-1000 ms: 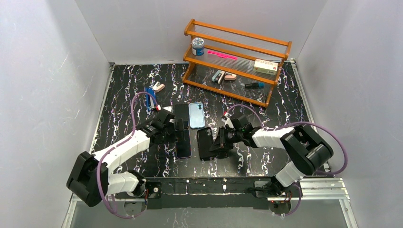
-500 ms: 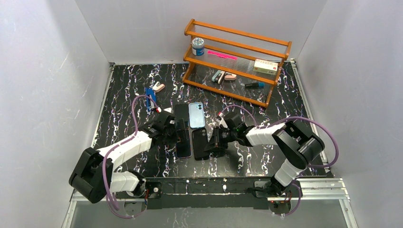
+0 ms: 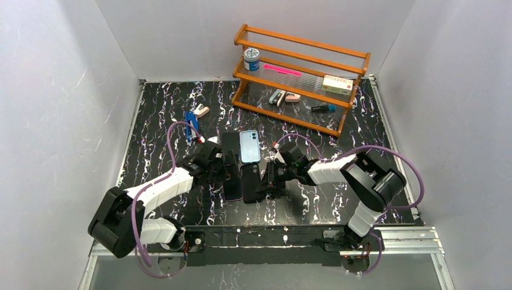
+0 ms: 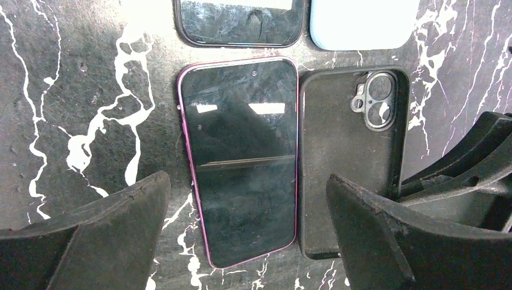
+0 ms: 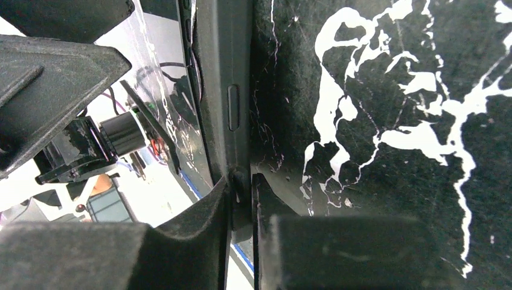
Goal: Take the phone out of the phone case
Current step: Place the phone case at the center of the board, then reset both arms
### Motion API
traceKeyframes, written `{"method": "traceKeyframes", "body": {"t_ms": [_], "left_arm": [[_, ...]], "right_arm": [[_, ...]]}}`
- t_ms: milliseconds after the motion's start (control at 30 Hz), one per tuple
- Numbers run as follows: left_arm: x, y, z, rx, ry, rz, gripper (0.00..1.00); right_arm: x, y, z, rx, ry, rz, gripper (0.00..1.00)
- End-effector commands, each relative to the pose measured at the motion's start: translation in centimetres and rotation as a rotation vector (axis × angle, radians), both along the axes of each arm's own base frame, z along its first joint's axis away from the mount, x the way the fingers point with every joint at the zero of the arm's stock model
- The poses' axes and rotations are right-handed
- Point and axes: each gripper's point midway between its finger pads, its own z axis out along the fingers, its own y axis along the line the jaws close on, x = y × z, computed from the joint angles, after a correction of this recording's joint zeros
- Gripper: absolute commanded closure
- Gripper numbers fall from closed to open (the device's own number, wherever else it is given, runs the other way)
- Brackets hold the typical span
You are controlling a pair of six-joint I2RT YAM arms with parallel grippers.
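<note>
**Top view.**
- Black bench with white marble veining [image 3: 163, 121].
- Slim phone with pink rim and dark glass [image 3: 233, 184], lying flat and screen up near the middle of the bench.
- Matte black phone case [image 3: 250, 181], lying flat and open side up, just beside the phone on its right.
- Left hand [image 3: 231, 169], low over the phone.
- Right hand [image 3: 265, 180], at the case's right edge.
- Dark handset [image 3: 230, 143] and light blue handset [image 3: 250, 147], side by side just beyond the hands.
- Orange wooden two-shelf rack [image 3: 302, 60] at the back of the bench, carrying small items.

**Left wrist view.**
- The left hand is spread wide and grips nothing. One black finger stands left of the phone and the other over the case's near right corner.
- The phone and case lie with their long edges together.
- The case's camera cutout shows two round empty holes at its upper corner. No handset sits inside the case.

**Right wrist view.**
- The right hand is all but closed, its fingers pinching the case's side wall just below a raised side button.
- Glossy phone glass lies to the left of that wall and bare bench to the right.
</note>
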Motion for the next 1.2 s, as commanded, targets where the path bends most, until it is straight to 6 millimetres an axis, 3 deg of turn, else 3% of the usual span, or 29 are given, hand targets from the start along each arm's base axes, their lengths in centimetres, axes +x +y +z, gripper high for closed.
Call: {"method": "traceKeyframes", "body": {"t_ms": [0,233,367,567,800,1000,1167], "left_arm": [[-0.2,0.0,-0.5,-0.012,0.011,0.005,0.02],[0.2,-0.5,-0.8,-0.017,0.021,-0.005,0.02],[0.7,-0.5,-0.9,-0.007,0.015,0.0,0.02],[2.1,-0.2,-0.6,0.042,-0.012,0.013,0.02],[3.6,-0.7,-1.4,0.092,0.0,-0.009,0.02],[3.3,-1.5,-1.8,0.078,0.035,-0.064,0.02],[2.7,-0.9,-1.7,0.092,0.044,-0.052,0.02]], "right_arm": [[0.6,0.1,0.3,-0.009,-0.013,-0.04,0.74],[0.7,-1.4,-0.1,-0.087,-0.038,-0.075,0.43],[0.2,-2.0,-0.3,-0.11,-0.041,-0.055,0.3],[-0.2,-2.9,-0.9,-0.158,-0.059,-0.042,0.27],[1.1,-4.6,-0.8,-0.239,-0.157,-0.094,0.17],[2.1,-5.4,-0.2,-0.266,-0.225,-0.142,0.14],[3.3,-6.4,0.7,-0.293,-0.298,-0.206,0.13]]}}
